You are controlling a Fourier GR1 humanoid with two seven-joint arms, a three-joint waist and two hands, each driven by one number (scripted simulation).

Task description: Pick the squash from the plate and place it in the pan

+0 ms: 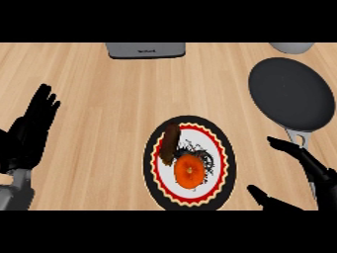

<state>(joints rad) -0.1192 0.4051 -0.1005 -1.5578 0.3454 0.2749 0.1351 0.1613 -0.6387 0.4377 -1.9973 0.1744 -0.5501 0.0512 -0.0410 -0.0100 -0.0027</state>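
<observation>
Right black hand (324, 180) open, spread | left of it: one orange squash (189, 170) on one black-rimmed round plate (149, 170) | above it: one dark grey pan (291, 94) | left hand (28, 131) open

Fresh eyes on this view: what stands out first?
The orange squash lies on the patterned plate at bottom centre, the brightest thing on the counter. The dark pan sits at upper right, its handle pointing down toward the open right hand at lower right. The left hand rests open at the left edge, fingers up.
</observation>
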